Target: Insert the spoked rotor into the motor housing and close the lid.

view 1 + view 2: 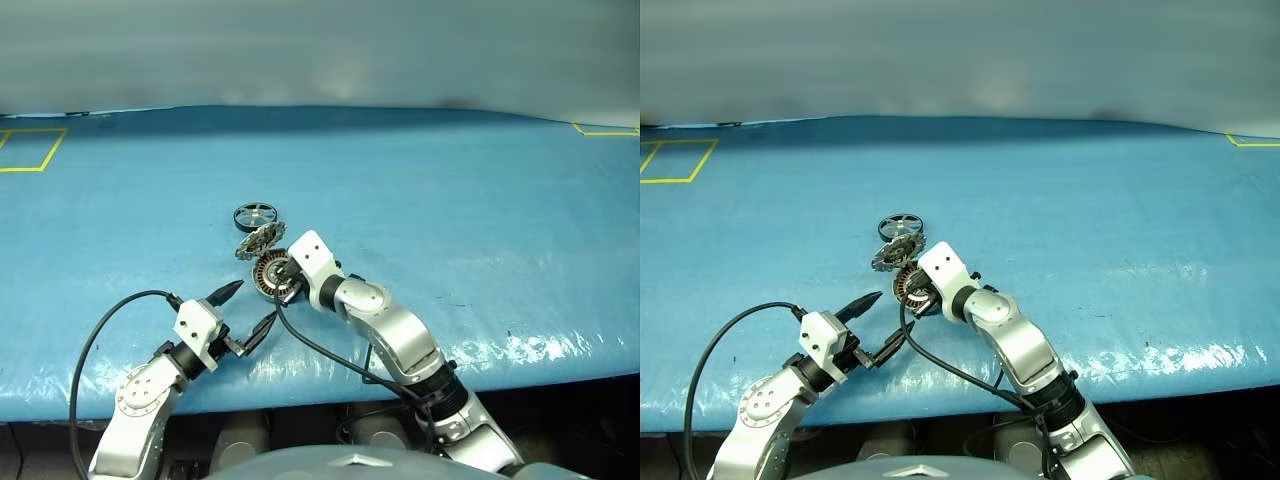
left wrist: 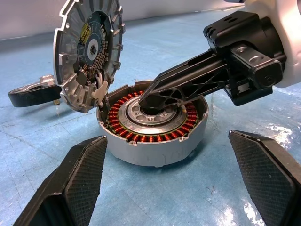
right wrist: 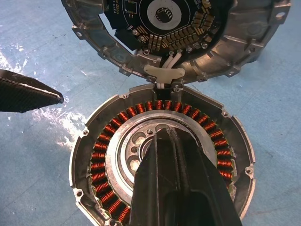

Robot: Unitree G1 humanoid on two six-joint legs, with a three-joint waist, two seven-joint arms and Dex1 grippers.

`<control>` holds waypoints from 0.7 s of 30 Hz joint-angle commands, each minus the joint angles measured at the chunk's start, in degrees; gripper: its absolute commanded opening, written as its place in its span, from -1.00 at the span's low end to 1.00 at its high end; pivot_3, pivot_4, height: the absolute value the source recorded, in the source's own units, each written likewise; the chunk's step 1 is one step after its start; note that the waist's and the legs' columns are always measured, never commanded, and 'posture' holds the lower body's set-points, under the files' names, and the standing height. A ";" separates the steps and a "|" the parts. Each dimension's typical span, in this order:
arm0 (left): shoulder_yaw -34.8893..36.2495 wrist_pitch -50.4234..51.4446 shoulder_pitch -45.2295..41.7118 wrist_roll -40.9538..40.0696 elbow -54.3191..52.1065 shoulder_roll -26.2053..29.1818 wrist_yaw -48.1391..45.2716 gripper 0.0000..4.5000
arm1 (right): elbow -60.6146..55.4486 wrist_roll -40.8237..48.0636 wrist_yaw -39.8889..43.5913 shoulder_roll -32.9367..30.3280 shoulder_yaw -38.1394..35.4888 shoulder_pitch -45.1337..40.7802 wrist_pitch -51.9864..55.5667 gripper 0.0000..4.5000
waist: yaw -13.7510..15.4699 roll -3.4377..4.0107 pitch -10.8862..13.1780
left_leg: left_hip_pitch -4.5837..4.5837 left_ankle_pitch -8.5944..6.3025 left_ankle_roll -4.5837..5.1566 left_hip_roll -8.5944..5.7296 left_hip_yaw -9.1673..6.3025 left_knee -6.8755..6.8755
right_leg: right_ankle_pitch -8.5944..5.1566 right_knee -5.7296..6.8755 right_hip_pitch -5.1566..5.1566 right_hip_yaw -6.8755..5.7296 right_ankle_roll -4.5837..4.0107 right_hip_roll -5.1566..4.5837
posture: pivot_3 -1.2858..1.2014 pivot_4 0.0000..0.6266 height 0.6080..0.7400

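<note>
The right gripper [image 2: 157,99] has its jaws pressed together, holding nothing, and their joined tip rests down in the middle of the motor housing [image 2: 155,141], on or just over its central hub. The left gripper [image 1: 248,315] sits near and to the left of the housing, its jaws spread wide and empty, one finger [image 2: 70,183] on each side of the housing in the left wrist view, neither touching it.

The housing lies open on the blue worktop [image 1: 450,200]. Inside it runs a ring of copper-coloured windings [image 3: 101,165] around a silvery inner ring and hub; apart from the right gripper's tip, nothing else lies in the cup. The lid [image 2: 89,52] stands tilted up from the housing's far-left edge, joined there by a pale hinge piece with thin white wires [image 3: 164,70]. Its inner face shows a dark circuit board [image 3: 164,21] with rows of small parts, and its rim is notched.

The spoked rotor [image 1: 256,214] lies flat on the worktop just beyond the raised lid, on the far side of it from both grippers, near the lid but outside the housing. The raised lid stands between the rotor and the housing.

Yellow tape lines [image 1: 30,150] mark the far left corner of the worktop, well apart from the parts.
</note>
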 commanded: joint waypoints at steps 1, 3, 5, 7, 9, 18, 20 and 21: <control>-0.14 -0.27 -0.16 0.05 -0.65 0.35 -0.07 1.00 | -1.75 -0.20 0.99 -0.66 0.53 -0.73 1.56 -0.99 | 0.01 0.00 0.00 | 0.00 0.00 0.00 0.00 0.00 0.00 | 0.00 0.00 0.00 0.00 -0.01 0.00 | 0.03 -0.52 1.00; -0.20 -0.20 -0.25 0.07 -0.62 0.33 -0.14 1.00 | -1.88 -0.36 0.85 -0.76 0.54 -0.69 2.04 -0.99 | 0.01 0.00 0.00 | 0.01 0.00 0.00 0.00 0.00 0.01 | -0.01 0.00 0.01 0.00 -0.01 0.00 | 0.03 -0.52 1.00; -0.27 -0.17 -0.35 0.10 -0.59 0.31 -0.16 1.00 | -1.96 -0.49 0.79 -0.76 0.51 -0.71 2.47 -0.99 | 0.02 0.00 0.00 | 0.01 0.00 0.00 0.00 0.00 0.00 | 0.00 0.00 0.01 0.00 -0.01 0.00 | 0.03 -0.52 1.00; -0.31 -0.19 -0.38 0.08 -0.55 0.31 -0.23 1.00 | -2.69 -0.43 1.30 -1.12 0.81 -0.68 3.10 -0.99 | 0.02 0.00 0.00 | 0.01 0.00 0.00 0.00 0.00 0.00 | 0.00 0.00 0.01 0.00 0.00 0.00 | 0.03 -0.52 1.00; -0.20 -0.15 -0.36 0.04 -0.51 0.35 -0.23 1.00 | -4.44 0.56 3.24 -2.32 1.29 -0.61 4.49 -0.99 | 0.02 0.00 0.00 | 0.01 0.00 0.00 0.00 0.00 0.01 | 0.00 0.00 0.01 0.00 -0.01 0.00 | 0.03 -0.52 1.00; 0.18 -0.44 0.23 -0.21 0.04 0.70 -0.53 1.00 | -10.46 4.27 6.68 -4.87 -0.52 -0.78 7.47 -0.99 | 0.01 0.00 0.00 | 0.00 0.00 0.00 0.01 -0.01 0.00 | -0.01 0.01 0.00 -0.01 -0.01 0.01 | 0.03 -0.52 1.00; 0.15 -0.39 0.14 -0.24 0.04 0.72 -0.47 1.00 | -11.19 5.16 6.67 -4.27 -1.39 -0.91 6.92 -0.99 | 0.02 0.00 0.00 | 0.00 0.00 0.00 0.00 -0.01 0.01 | -0.01 0.00 0.00 0.00 -0.02 0.00 | 0.03 -0.52 1.00; 0.18 -0.39 0.15 -0.29 -0.01 0.74 -0.47 1.00 | -11.68 5.59 6.79 -4.07 -1.79 -0.88 6.66 -0.99 | 0.02 0.00 0.00 | -0.01 0.00 0.00 0.00 -0.01 0.01 | -0.01 0.00 0.01 0.00 -0.01 0.00 | 0.03 -0.52 1.00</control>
